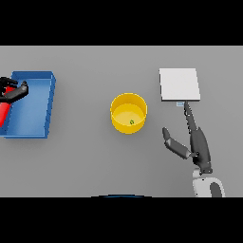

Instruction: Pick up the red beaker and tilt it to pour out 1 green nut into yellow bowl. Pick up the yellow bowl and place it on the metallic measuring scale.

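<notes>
Left of the right robot hand (197,142), which is spread and empty, sits the yellow bowl (128,113) holding 1 green nut (131,122). The scale (179,84) lies just beyond that hand's fingertips.

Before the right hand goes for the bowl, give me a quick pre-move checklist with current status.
1. Nut in the yellow bowl: ok, one green nut lies on its floor.
2. Bowl upright and free: ok, nothing touches it.
3. Right hand ready to grasp: ok, fingers straight, thumb spread, holding nothing, to the right of the bowl.
4. Scale top free: ok, nothing rests on it, though the right hand's fingertips reach its near edge.
5. Beaker out of the way: ok, it is at the blue tray on the far left with the left hand.
6. Left hand released from the beaker: cannot tell.
</notes>
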You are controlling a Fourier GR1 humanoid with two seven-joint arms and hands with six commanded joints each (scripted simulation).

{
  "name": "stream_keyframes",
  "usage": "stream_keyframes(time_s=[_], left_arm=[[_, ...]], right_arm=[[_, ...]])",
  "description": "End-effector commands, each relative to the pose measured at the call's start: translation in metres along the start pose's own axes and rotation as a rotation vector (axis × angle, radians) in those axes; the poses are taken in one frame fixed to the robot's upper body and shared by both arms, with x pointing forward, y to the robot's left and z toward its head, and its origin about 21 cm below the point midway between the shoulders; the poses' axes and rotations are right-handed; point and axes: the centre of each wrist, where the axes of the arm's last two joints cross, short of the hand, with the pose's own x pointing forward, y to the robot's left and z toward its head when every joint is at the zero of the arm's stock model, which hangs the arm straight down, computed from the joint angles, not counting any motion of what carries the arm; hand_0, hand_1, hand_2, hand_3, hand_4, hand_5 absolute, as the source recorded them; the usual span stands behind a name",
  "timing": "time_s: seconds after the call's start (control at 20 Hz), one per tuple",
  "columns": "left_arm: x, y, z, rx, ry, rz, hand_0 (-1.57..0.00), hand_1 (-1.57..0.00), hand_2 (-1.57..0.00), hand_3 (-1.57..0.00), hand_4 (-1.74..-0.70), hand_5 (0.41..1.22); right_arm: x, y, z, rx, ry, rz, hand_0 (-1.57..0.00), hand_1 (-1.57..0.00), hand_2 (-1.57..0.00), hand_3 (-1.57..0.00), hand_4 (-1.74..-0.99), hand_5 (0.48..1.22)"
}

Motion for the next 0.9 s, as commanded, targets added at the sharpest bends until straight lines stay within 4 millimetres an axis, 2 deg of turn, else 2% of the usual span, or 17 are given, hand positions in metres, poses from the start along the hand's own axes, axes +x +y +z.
stream_keyframes(time_s=[0.0,0.15,0.3,0.5,0.6,0.65,0.7,0.75,0.85], left_arm=[[0.0,-0.003,0.001,-0.017,-0.003,-0.005,-0.48,-0.39,-0.39,-0.37,-0.88,0.71],[0.003,0.002,0.0,-0.037,-0.012,0.013,-0.24,-0.2,-0.2,-0.19,-0.82,0.684],[0.004,-0.001,-0.005,-0.02,-0.03,0.037,-0.12,-0.1,-0.1,-0.1,-0.79,0.674],[0.006,0.004,-0.008,0.008,-0.078,0.076,-0.05,-0.04,-0.04,-0.04,-0.79,0.671],[0.005,0.003,-0.006,0.014,-0.104,0.078,-0.03,-0.03,-0.03,-0.02,-0.78,0.679],[0.005,0.005,-0.006,0.011,-0.094,0.079,-0.03,-0.02,-0.02,-0.02,-0.78,0.685],[0.007,-0.002,-0.006,-0.002,-0.09,0.08,-0.02,-0.02,-0.02,-0.02,-0.78,0.693],[0.006,-0.004,-0.006,-0.001,-0.091,0.086,-0.02,-0.01,-0.01,-0.01,-0.78,0.7],[0.006,0.0,-0.008,0.008,-0.09,0.089,-0.01,-0.01,-0.01,-0.01,-0.79,0.707]], right_arm=[[0.0,0.001,-0.001,0.001,0.012,0.002,0.0,0.0,0.0,0.0,-1.184,0.667],[-0.001,0.002,0.001,0.011,0.019,0.006,0.0,0.0,0.0,0.0,-1.187,0.666],[0.002,0.007,0.0,0.01,0.032,0.005,0.0,0.0,0.0,0.0,-1.193,0.66],[0.007,0.013,-0.004,0.027,0.04,0.078,0.0,0.0,0.0,0.0,-1.198,0.662],[0.011,0.005,-0.012,0.093,-0.02,0.097,0.0,0.0,0.0,0.0,-1.162,0.694],[0.016,0.004,-0.019,0.134,-0.044,0.125,0.0,0.0,0.0,0.0,-1.18,0.708],[0.019,0.006,-0.025,0.165,-0.051,0.161,0.0,0.0,0.0,0.0,-1.202,0.709],[0.023,-0.001,-0.034,0.205,-0.064,0.199,0.0,0.0,0.0,0.0,-1.221,0.709],[0.026,0.002,-0.044,0.296,-0.066,0.284,0.0,0.0,0.0,0.0,-1.255,0.7]])
